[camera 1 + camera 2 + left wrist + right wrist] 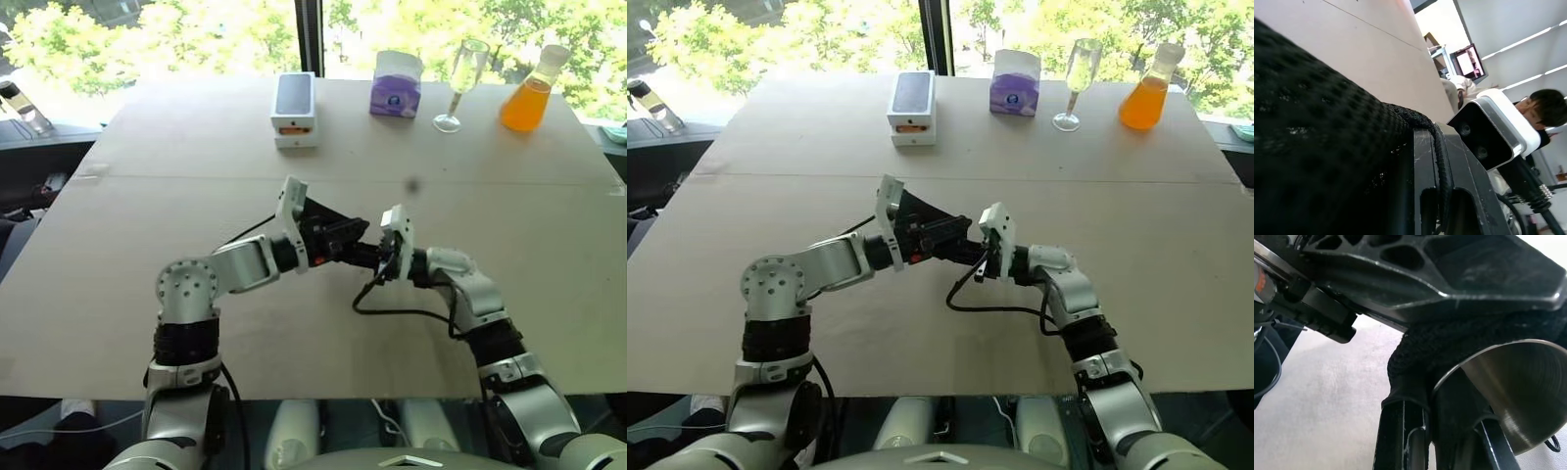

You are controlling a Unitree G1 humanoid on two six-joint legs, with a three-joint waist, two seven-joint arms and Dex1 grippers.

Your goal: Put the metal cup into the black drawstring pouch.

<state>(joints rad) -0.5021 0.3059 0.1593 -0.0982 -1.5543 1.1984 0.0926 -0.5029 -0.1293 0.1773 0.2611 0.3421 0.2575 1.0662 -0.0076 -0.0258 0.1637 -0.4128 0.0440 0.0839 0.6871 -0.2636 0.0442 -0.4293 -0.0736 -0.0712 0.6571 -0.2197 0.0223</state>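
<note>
I've got both grippers meeting mid-air over the table. My left gripper is clenched on the black drawstring pouch; my right gripper is pinched on the metal cup rim, w/ pouch fabric caught there too (I think). Cup's at the pouch mouth, prob. partly in. Left: seat it fully, let go.

Both arms meet over mid counter. Left end effector holds the black drawstring pouch, touching right end effector. Far edge: white box, purple tissue box, wine glass, orange-liquid flask.
</note>
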